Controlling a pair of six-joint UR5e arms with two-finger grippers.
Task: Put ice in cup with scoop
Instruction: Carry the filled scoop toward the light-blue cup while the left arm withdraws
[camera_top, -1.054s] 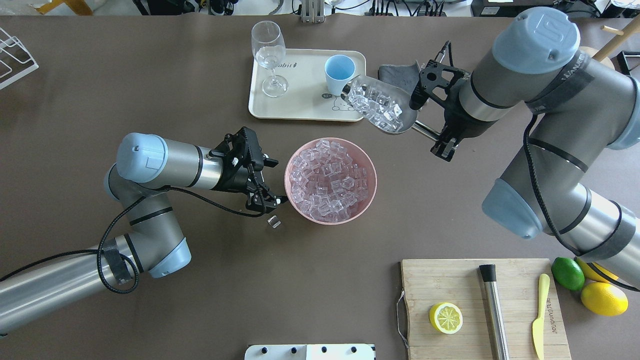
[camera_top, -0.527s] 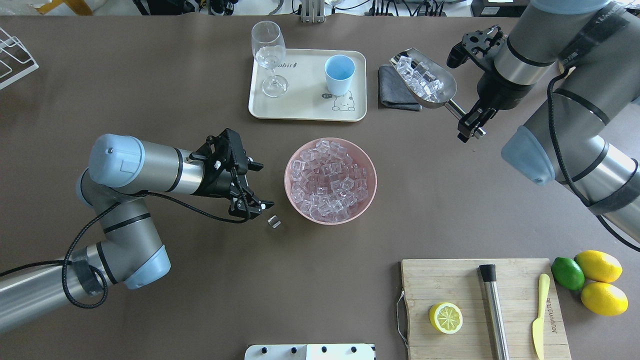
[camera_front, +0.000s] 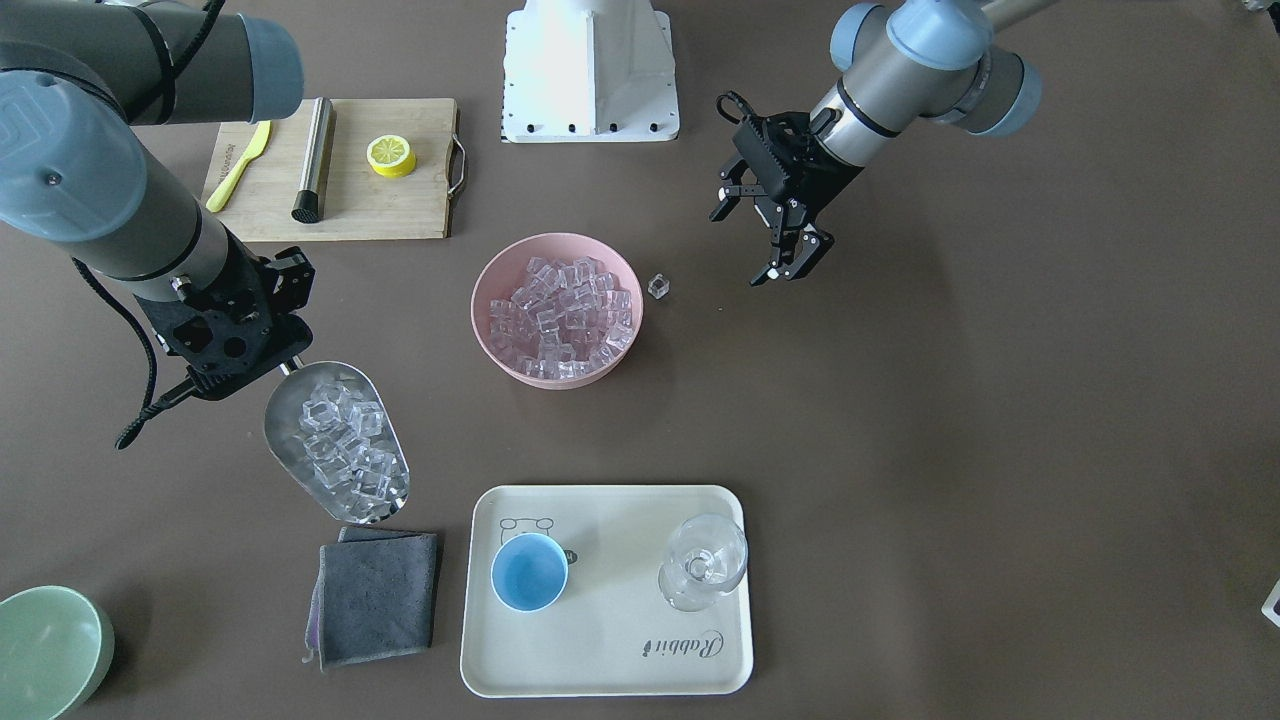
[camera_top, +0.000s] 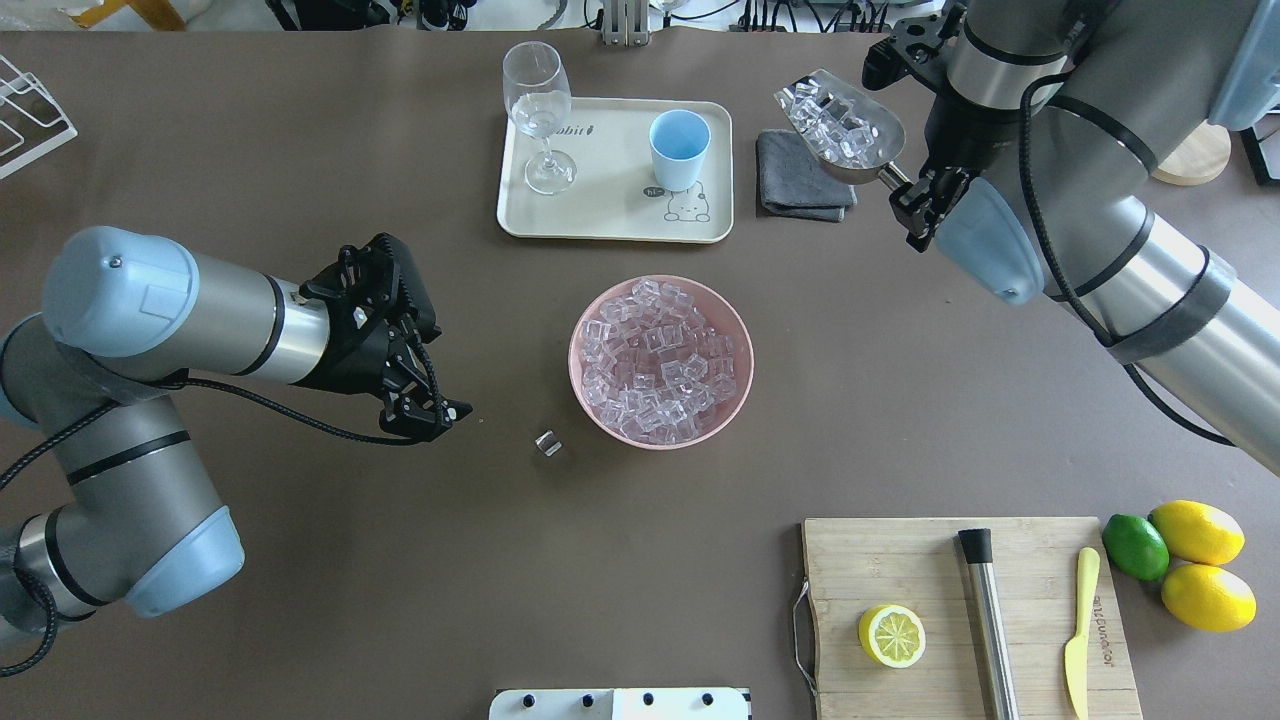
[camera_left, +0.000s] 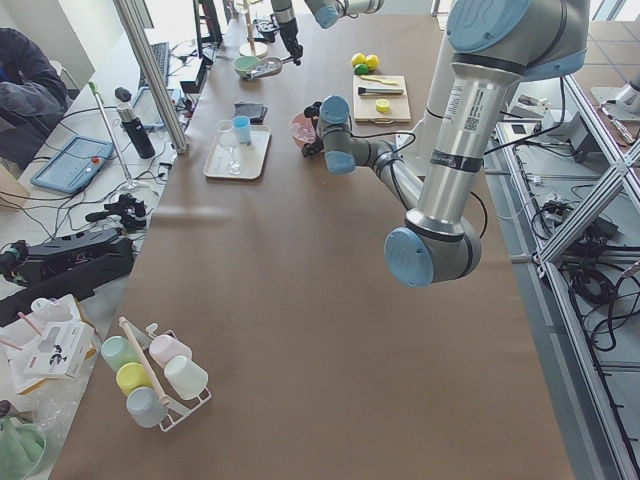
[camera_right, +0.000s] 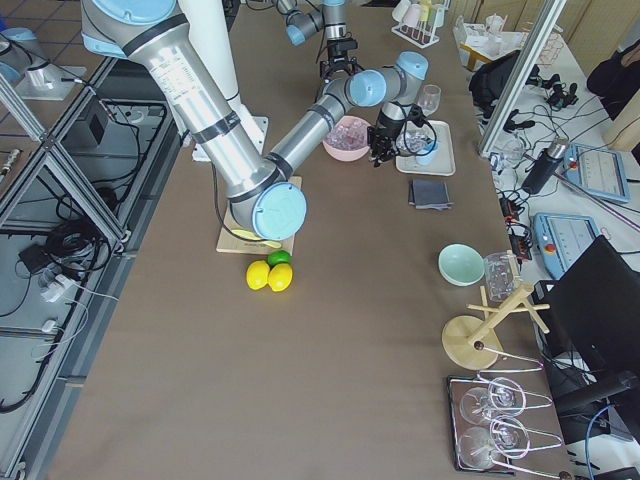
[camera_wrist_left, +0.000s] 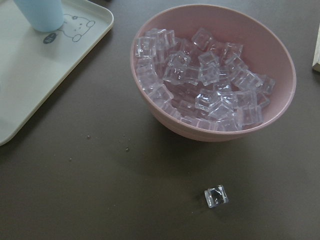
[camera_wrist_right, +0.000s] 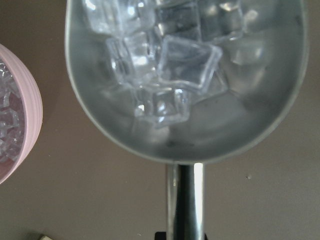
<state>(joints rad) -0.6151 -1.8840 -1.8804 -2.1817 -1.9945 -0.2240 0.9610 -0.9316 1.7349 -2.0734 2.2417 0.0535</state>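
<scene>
Where the scoop hangs: out past the right gripper, trough up, raised off the table; its short handle runs back into the pincer.
right gripper: pinching the scoop's handle, a finger pressed on either side.
ice: heap of clear cubes in the trough, toward the mouth end, away from the right gripper.
cup: upright on the tray, well apart from the right gripper, off to its left beyond the scoop's mouth.
tray: cream; also carries a stemmed glass on the cup's far side from the right gripper.
grey cloth: flat on the table, between right gripper and tray, near the scoop's mouth.
pink bowl: full of more cubes, between the two grippers, touching neither.
left gripper: fingers spread, above the table.
stray cube: on the table between left gripper and pink bowl, just beside the bowl, apart from the fingertips.
</scene>
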